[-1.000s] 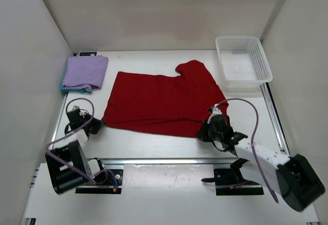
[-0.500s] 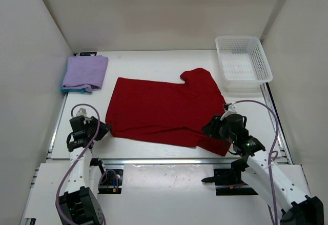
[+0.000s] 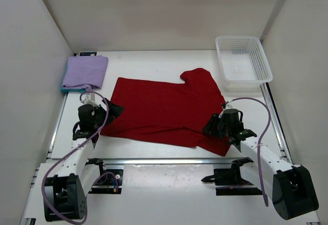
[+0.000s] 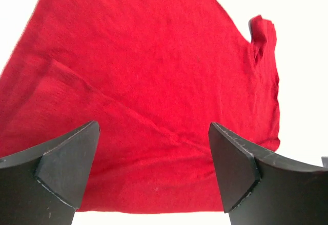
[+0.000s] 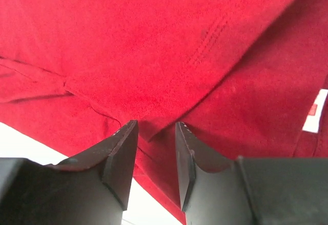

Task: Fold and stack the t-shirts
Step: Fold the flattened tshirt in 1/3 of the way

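One red t-shirt between left pincer and right pincer

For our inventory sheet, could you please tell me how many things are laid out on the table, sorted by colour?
Red shirt: 1
Purple shirt: 1
Teal shirt, only its edge showing under the purple one: 1
White basket: 1
Total: 4

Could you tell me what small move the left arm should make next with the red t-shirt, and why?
Probably lower the left pincer and close it on the left edge of the red t-shirt: it stands wide open above that edge, the shirt lies spread out, and the right pincer is open over the near-right corner.
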`<move>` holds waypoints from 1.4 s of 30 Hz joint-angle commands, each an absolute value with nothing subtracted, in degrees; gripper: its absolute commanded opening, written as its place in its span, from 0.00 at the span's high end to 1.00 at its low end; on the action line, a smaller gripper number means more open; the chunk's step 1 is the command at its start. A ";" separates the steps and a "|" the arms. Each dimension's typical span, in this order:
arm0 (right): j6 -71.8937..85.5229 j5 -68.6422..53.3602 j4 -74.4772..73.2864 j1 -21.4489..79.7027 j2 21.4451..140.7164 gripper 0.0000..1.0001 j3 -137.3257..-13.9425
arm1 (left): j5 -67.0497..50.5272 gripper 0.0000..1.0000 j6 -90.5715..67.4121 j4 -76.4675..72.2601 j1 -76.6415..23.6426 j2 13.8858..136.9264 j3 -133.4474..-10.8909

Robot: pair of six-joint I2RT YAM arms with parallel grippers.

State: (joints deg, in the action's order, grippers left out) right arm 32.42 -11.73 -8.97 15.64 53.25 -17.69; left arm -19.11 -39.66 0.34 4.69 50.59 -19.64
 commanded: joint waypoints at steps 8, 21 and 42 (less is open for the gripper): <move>33.83 -12.39 -1.50 18.28 59.67 0.86 -19.68 | -24.61 0.40 -46.14 -16.35 3.95 57.66 -12.92; 32.86 -11.34 2.10 20.83 81.20 0.81 -43.50 | -20.30 0.43 -44.82 -13.98 -2.02 54.93 -13.80; 30.50 -5.63 -6.25 5.21 50.96 0.87 -18.20 | -15.99 0.48 -45.70 -21.09 -26.81 66.36 -11.60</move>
State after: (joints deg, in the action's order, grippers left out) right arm 32.77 -6.22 -8.05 10.07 50.37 -17.47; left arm -13.72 -45.08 -16.47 -28.73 66.13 -12.45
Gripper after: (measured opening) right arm 0.107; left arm 0.524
